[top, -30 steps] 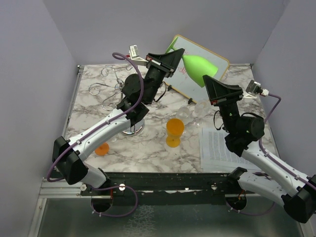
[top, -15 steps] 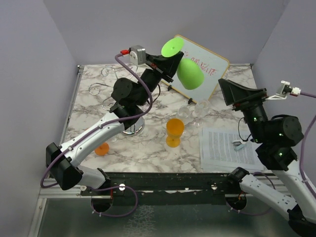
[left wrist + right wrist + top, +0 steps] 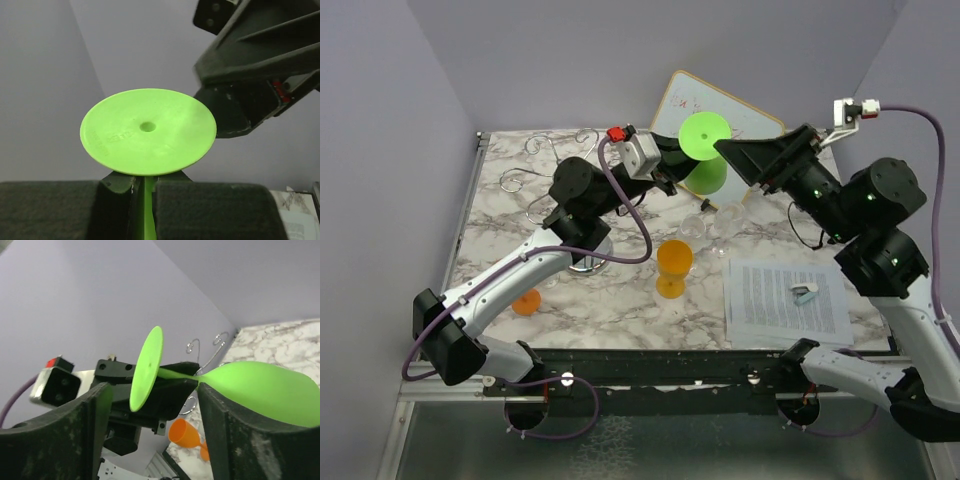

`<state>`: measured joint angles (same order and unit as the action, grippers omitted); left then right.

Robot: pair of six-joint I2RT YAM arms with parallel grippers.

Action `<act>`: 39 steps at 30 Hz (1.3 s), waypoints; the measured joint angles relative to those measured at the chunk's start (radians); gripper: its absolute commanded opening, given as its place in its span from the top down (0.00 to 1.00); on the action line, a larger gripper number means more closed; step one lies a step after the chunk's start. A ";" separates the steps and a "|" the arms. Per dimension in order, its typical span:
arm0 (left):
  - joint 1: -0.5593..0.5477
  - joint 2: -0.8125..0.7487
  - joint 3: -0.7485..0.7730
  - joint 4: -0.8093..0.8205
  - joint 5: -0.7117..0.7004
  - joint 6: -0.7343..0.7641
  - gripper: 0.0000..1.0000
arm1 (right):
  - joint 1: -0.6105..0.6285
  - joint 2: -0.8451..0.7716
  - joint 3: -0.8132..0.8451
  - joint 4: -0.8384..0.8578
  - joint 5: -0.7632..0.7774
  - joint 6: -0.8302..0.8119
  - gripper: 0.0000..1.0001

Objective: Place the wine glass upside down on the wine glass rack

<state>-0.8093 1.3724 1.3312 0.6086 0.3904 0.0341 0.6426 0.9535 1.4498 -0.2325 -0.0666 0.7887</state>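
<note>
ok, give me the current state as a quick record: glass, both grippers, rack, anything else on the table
wine glass: green, held in the air, upside down
left gripper: shut on the glass's stem
right gripper: open, close beside the glass, not gripping it
wine glass rack: standing at far left, no glass on it
status: glass not yet on the rack
also present: orange glass upright in the middle; printed sheet on the right
</note>
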 measured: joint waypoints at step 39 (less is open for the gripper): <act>0.002 -0.058 -0.056 -0.209 0.100 0.150 1.00 | 0.004 0.076 0.079 -0.187 0.065 0.050 0.64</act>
<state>-0.8074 1.3140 1.2751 0.3996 0.4908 0.1844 0.6468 1.0298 1.5288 -0.4194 -0.0013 0.8391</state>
